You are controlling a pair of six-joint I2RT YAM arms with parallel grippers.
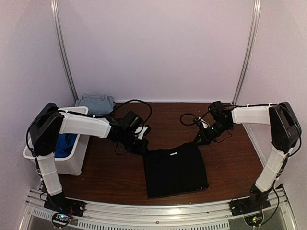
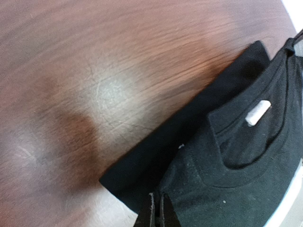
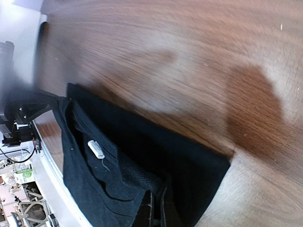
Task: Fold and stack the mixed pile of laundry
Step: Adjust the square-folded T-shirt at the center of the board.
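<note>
A black cloth (image 1: 175, 170), a T-shirt with a white neck label (image 1: 173, 153), lies flat on the brown table, its collar toward the back. My left gripper (image 1: 143, 145) is at the shirt's back left corner. In the left wrist view it (image 2: 158, 210) is shut on the black fabric (image 2: 227, 179) near the shoulder edge. At the back right corner, my right gripper (image 1: 200, 139) is likewise shut; the right wrist view shows its tips (image 3: 158, 210) pinching the black cloth (image 3: 118, 156) beside the collar. Bright royal-blue fabric (image 1: 64, 143) sits in the bin. A faded light-blue piece (image 1: 98, 102) lies folded at the back left.
A white plastic bin (image 1: 76, 160) stands at the table's left edge under my left arm. Black cables (image 1: 189, 120) loop over the table behind the shirt. Bare brown tabletop (image 1: 110, 175) lies between the bin and the shirt. White walls close in the back and sides.
</note>
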